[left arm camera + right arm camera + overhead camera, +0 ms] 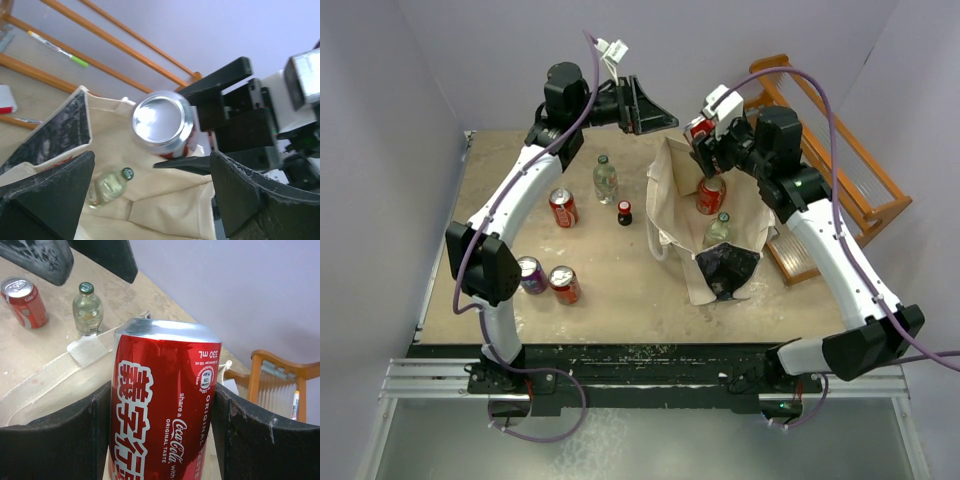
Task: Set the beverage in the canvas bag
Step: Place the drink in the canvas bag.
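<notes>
my right gripper clamps the can over the bag; left gripper spread wide. risk: release knocks the upright can below.

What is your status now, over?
Left gripper open, empty. Right gripper shut on red cola can, above canvas bag. Another can, glass bottle already inside; mouth open.

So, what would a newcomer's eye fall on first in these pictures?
A red cola can, gripped in the right tool, hangs over the open canvas bag, right of centre in the top view. A second red can and a glass bottle sit inside the bag. The left tool hovers wide open near the bag's far rim.
</notes>
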Robot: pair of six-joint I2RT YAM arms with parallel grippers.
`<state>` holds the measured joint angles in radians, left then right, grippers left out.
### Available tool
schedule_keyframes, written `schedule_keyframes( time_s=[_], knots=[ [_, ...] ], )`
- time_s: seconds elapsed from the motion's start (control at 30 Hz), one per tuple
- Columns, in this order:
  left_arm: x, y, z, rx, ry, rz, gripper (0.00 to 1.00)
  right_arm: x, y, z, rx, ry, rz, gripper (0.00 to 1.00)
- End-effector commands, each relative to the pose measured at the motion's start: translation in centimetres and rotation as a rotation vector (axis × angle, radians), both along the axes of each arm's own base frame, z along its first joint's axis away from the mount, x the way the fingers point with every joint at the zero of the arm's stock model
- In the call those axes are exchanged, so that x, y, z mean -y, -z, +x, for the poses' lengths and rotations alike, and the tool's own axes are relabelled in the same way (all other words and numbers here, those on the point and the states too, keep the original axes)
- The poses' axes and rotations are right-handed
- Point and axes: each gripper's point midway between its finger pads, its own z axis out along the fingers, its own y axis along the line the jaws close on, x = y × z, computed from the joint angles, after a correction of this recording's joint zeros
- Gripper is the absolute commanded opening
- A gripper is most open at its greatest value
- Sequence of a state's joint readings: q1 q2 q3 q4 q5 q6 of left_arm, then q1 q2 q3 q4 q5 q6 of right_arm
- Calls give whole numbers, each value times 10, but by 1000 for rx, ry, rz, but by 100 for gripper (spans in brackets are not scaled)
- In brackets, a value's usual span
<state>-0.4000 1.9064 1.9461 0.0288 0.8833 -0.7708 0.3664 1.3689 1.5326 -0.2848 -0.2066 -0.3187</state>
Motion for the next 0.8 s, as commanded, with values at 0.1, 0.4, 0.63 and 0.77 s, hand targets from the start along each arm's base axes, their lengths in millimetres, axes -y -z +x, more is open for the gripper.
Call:
schedule_keyframes(
  time_s=[0.1,0.4,0.63,0.77],
  knots=[
    [-5,-46,-35,19,111,-71,99,-29,-69,-9,243,-106,38,0],
    [-2,-29,-33,-67,136,-59,99,-47,-71,-16,275,-153,17,0],
    [2,-19,-38,-113,190,-39,99,-54,-71,-12,286,-152,17,0],
    [5,-14,-37,-128,205,-26,99,-58,-70,-11,293,-163,13,0]
  ],
)
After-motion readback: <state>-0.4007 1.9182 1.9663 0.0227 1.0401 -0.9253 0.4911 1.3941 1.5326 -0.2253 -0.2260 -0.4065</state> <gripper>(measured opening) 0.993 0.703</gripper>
